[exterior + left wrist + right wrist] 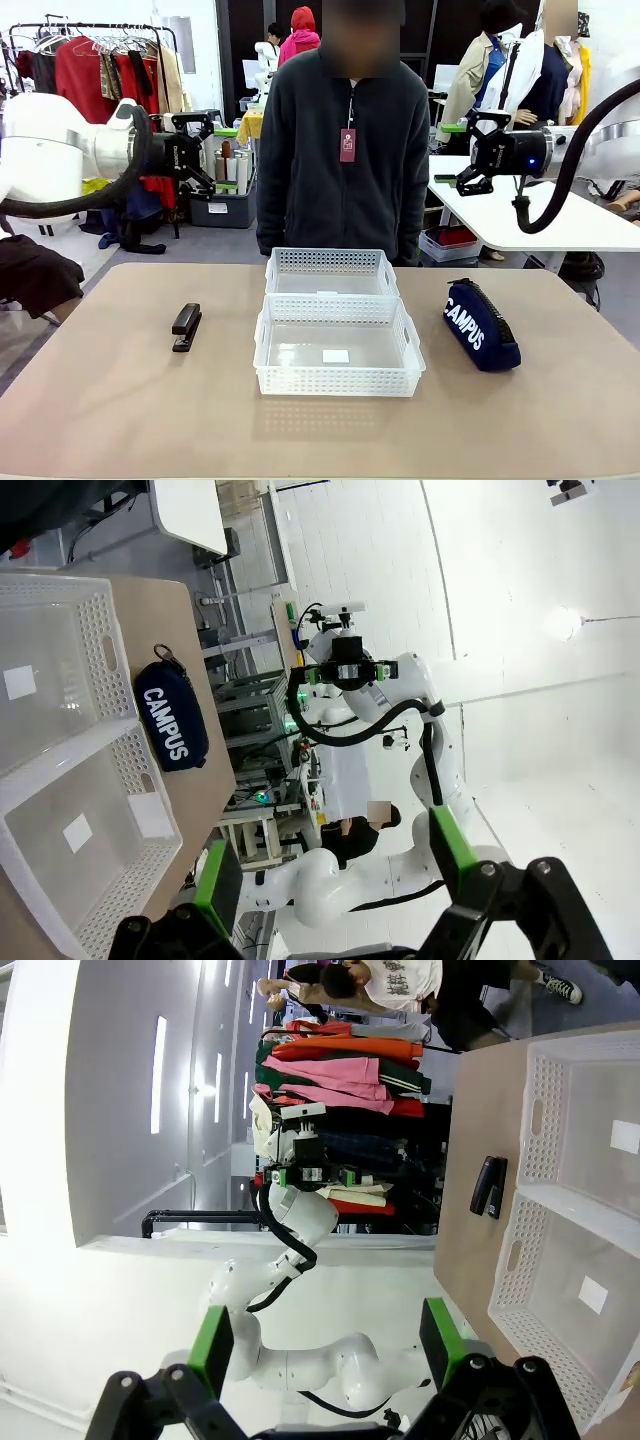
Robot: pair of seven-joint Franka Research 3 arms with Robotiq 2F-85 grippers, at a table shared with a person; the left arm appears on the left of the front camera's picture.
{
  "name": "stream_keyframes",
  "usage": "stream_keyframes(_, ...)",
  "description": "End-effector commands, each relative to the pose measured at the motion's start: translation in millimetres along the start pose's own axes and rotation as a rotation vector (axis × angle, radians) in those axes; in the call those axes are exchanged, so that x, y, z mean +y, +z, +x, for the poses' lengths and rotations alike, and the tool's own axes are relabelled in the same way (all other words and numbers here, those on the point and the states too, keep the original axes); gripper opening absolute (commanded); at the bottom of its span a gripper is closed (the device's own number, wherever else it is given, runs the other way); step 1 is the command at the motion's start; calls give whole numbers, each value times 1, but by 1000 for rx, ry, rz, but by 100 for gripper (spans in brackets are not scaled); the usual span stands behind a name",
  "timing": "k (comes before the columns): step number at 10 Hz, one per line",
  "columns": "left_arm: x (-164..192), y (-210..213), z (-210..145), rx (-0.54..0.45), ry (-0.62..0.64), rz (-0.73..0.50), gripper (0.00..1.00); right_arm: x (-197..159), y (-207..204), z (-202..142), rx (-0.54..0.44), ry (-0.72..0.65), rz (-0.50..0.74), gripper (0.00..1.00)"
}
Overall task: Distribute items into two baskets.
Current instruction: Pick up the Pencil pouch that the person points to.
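Observation:
Two empty white lattice baskets stand end to end mid-table, the near basket [335, 382] touching the far basket [330, 260]. A black stapler [186, 326] lies on the table to their left. The navy "CAMPUS" pouch [480, 324] lies to their right. My left gripper [207, 152] hangs open high above the table's left side. My right gripper [463, 152] is open high on the right. The left wrist view shows open green pads [218, 885], the pouch [172, 720] and a basket [100, 640]. In the right wrist view, the stapler [489, 1187] lies beyond the open pads, beside a basket [520, 1260].
A person in a dark fleece [340, 150] stands at the far edge behind the baskets, hands out of sight. The tan tabletop [120, 410] is bare in front. Behind stand a clothes rack [100, 70] and a white table [560, 220].

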State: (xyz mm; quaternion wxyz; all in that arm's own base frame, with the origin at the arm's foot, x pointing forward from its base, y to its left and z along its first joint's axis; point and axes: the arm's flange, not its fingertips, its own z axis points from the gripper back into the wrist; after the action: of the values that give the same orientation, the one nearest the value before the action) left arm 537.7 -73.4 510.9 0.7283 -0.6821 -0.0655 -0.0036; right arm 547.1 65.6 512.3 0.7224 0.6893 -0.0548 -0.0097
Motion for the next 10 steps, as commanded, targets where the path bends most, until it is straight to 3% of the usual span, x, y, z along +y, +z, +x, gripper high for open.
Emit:
stream_keyframes(1,-8,3,-7,-10,-14,-27,100,8,3,8,5,-30,5,100)
stream_keyframes(10,-9,1,-4,-1,-16,-1,100,1,1,1,-2,-3,0,100)
